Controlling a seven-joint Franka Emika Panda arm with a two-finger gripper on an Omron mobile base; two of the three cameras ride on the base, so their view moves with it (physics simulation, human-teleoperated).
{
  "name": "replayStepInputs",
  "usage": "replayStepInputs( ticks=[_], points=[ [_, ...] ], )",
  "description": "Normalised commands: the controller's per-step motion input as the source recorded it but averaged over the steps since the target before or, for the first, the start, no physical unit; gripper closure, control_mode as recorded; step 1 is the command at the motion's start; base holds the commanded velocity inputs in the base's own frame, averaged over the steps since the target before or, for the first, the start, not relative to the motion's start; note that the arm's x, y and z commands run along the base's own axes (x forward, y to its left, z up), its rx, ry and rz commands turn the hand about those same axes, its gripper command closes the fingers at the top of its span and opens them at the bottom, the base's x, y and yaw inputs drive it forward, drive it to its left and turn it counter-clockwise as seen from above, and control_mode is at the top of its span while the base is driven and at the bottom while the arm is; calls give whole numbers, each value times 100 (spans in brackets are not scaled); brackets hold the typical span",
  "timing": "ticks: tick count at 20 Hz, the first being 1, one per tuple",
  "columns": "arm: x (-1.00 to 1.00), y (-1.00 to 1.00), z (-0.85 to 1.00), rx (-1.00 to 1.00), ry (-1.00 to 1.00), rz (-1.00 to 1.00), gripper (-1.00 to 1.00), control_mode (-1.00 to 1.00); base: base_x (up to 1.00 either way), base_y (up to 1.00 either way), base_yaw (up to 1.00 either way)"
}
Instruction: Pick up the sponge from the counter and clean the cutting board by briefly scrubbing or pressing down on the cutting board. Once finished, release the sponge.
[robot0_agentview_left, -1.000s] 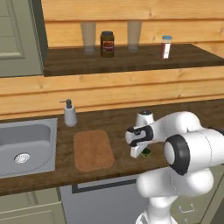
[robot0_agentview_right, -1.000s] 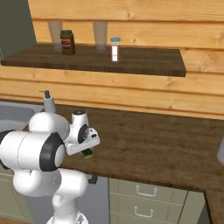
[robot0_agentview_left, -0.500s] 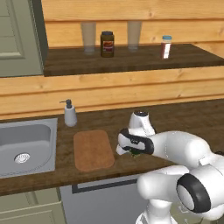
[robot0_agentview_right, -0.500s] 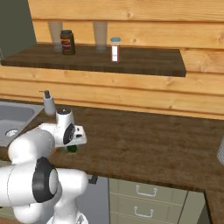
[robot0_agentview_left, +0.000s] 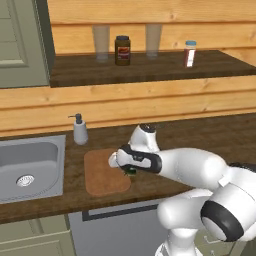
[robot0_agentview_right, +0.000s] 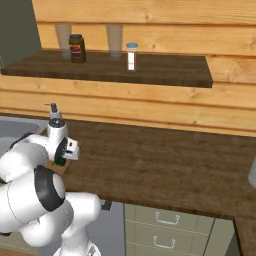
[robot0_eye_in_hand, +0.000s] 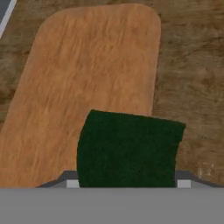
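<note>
You've got the end effector (robot0_agentview_left: 131, 171) clamped on the sponge (robot0_eye_in_hand: 129, 148). In the hand view the dark green block fills the lower centre of the frame, gripped from both sides, with a grey finger stub peeking out at each lower corner.

The sponge overlaps the right edge of the cutting board (robot0_eye_in_hand: 87, 83) in that view, partly over board, partly over the dark desk (robot0_eye_in_hand: 192, 65). You can't tell from these frames whether it's pressed down on the wood or just above it.

In the left base view the end effector sits at centre frame, at the right edge of the cutting board (robot0_agentview_left: 102, 175). A sliver of green sponge (robot0_agentview_left: 131, 172) shows under the wrist. The board lies flat on the desk (robot0_agentview_left: 200, 135), just right of the steel sink (robot0_agentview_left: 30, 165) at the left of the frame. A soap dispenser (robot0_agentview_left: 79, 130) stands just above the board, behind the sink's right corner.

In the right base view the end effector (robot0_agentview_right: 61, 161) is at mid left, with a bit of green sponge (robot0_agentview_right: 60, 162) below the hand and a corner of the cutting board (robot0_agentview_right: 59, 168) under it.

On the shelf (robot0_agentview_left: 150, 67) across the top: two glasses, a dark jar (robot0_agentview_left: 122, 50) between them, and a small white bottle (robot0_agentview_left: 189, 53) to the right.
</note>
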Motion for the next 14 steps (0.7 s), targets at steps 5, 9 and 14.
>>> replayStepInputs(
  ticks=[5,9,14],
  points=[
    [63,80,28,-1,6,-29,100,-100,0,0,0],
    [48,60,36,2,6,-17,100,-100,0,0,0],
    [40,35,4,2,13,-5,100,-100,0,0,0]
  ],
)
